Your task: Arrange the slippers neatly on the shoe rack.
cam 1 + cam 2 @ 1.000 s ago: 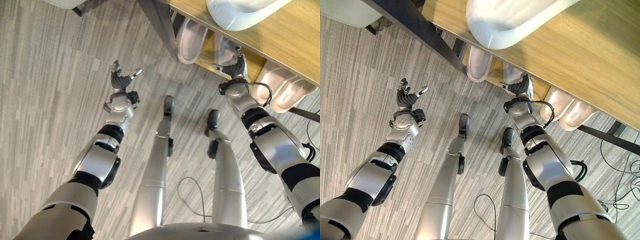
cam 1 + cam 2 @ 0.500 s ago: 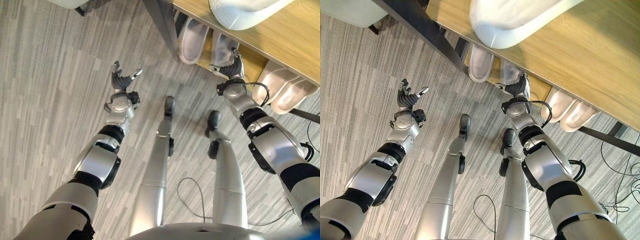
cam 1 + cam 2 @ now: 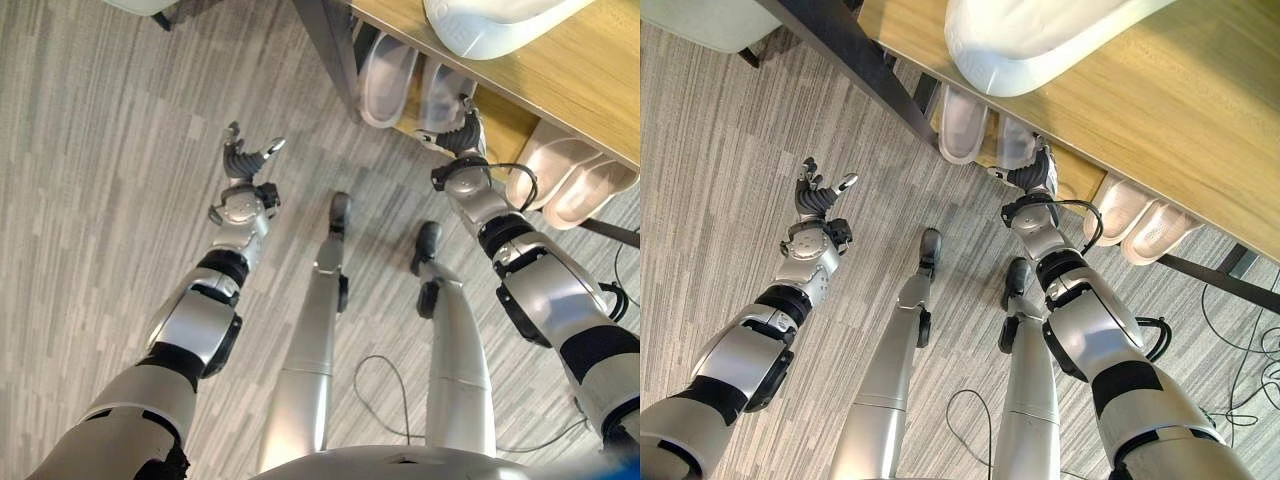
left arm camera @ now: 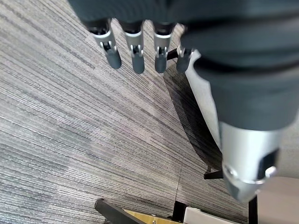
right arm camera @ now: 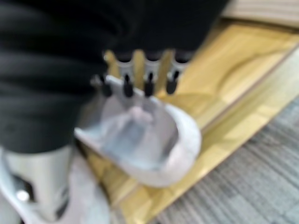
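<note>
A wooden shoe rack (image 3: 590,80) with a dark metal leg (image 3: 330,50) stands ahead on the right. On its lower shelf my right hand (image 3: 458,135) is open over the heel of a pale grey slipper (image 5: 140,140), fingers over the rim, toe pointing inward. The slipper (image 3: 440,90) lies just right of its twin (image 3: 385,65). A second pale pair (image 3: 545,165) rests further right on the same shelf. A white slipper (image 3: 490,25) sits on the top board. My left hand (image 3: 240,165) hangs open over the carpet, holding nothing.
Grey striped carpet covers the floor to the left of the rack. A pale object (image 3: 700,25) with a dark foot stands at the far left. The rack's dark bar (image 3: 1220,280) runs along the floor at the right.
My right hand has pushed the grey slipper a little closer to its twin on the lower shelf. The left hand has stayed where it was.
</note>
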Available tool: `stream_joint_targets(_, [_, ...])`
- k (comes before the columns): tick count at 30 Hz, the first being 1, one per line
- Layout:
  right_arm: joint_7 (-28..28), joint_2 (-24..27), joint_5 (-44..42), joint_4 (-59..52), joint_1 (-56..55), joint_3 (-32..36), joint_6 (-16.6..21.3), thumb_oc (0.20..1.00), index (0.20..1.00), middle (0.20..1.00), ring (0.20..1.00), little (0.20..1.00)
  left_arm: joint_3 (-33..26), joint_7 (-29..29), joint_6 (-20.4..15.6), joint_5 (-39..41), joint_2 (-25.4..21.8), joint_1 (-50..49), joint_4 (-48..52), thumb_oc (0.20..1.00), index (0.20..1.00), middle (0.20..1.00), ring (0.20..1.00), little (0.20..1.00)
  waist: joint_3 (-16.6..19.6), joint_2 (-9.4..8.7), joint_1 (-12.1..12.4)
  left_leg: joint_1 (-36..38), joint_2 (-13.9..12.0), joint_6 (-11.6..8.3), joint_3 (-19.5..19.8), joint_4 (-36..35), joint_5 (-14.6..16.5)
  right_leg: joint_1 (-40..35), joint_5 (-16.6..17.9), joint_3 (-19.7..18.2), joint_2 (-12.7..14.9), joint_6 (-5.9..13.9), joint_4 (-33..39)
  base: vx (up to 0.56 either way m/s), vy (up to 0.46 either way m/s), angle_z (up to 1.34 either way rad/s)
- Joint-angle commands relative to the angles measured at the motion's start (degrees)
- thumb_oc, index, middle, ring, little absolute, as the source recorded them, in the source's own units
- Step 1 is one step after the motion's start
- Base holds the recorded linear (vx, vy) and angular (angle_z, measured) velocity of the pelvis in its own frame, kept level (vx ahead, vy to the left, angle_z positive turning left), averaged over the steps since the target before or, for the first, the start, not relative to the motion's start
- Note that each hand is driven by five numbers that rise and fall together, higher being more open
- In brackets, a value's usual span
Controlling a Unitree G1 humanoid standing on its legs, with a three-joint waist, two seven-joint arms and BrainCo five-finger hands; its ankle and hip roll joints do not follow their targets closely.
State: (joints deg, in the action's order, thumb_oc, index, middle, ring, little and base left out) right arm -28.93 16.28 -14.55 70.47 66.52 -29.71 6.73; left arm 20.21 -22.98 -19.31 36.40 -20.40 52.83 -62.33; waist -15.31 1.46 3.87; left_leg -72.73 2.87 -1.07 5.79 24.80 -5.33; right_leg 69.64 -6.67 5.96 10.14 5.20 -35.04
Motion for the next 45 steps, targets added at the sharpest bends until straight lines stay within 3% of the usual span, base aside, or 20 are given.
stream_joint_targets(1, [3.8,-5.5,-1.6,-1.1,4.2,0.2,2.9,1.000,1.000,1.000,1.000,1.000,-1.9,-1.0,-1.5,-1.9,0.6,1.4,-5.2,1.000,1.000,1.000,1.000,1.000,0.1,-0.41,1.7,2.9,-1.0,0.99,-4.7,2.2,10.4,-4.4,-3.0,-2.4,-1.0,1.38,0.6,0.00,0.000,0.00])
stream_joint_targets(16, [3.7,-6.2,-2.5,-1.6,2.6,1.3,3.0,1.000,1.000,1.000,1.000,1.000,-1.8,-0.8,-1.2,-2.1,1.1,0.9,-5.4,1.000,1.000,1.000,1.000,1.000,0.6,-1.09,1.6,3.9,-1.1,1.01,-4.6,2.5,10.6,-5.1,-3.3,-2.2,-1.1,1.06,0.1,0.00,0.000,0.00])
stream_joint_targets(28, [0.3,-3.3,0.5,-1.8,-2.6,6.0,1.3,1.000,1.000,1.000,1.000,1.000,-2.8,0.4,-0.7,-2.2,1.1,-2.7,-5.1,1.000,1.000,1.000,1.000,1.000,0.3,-0.87,0.7,5.0,-1.4,1.36,-5.7,2.6,10.7,-5.6,-3.3,-2.7,-1.0,0.89,-0.5,0.00,0.001,0.00])
stream_joint_targets(38, [0.1,-2.8,3.6,-4.6,-11.9,9.2,1.0,1.000,1.000,1.000,1.000,1.000,-5.7,1.5,-0.7,-3.2,0.5,-7.3,-2.6,1.000,1.000,1.000,1.000,1.000,-0.4,-0.49,-0.1,8.7,-2.0,1.18,-7.0,1.6,10.3,-8.4,-2.9,-3.3,-1.3,0.65,0.1,-0.03,0.009,-0.03])
stream_joint_targets(45, [2.8,-4.9,4.8,-4.6,-24.9,10.0,1.1,1.000,1.000,1.000,1.000,1.000,-5.7,2.2,-0.7,-5.7,2.0,-12.8,1.5,1.000,1.000,1.000,1.000,1.000,-0.1,-0.88,-1.2,16.1,-1.6,0.93,-7.4,-1.5,9.6,-15.2,-1.9,-3.2,-1.5,0.36,3.6,-0.02,-0.009,-0.06])
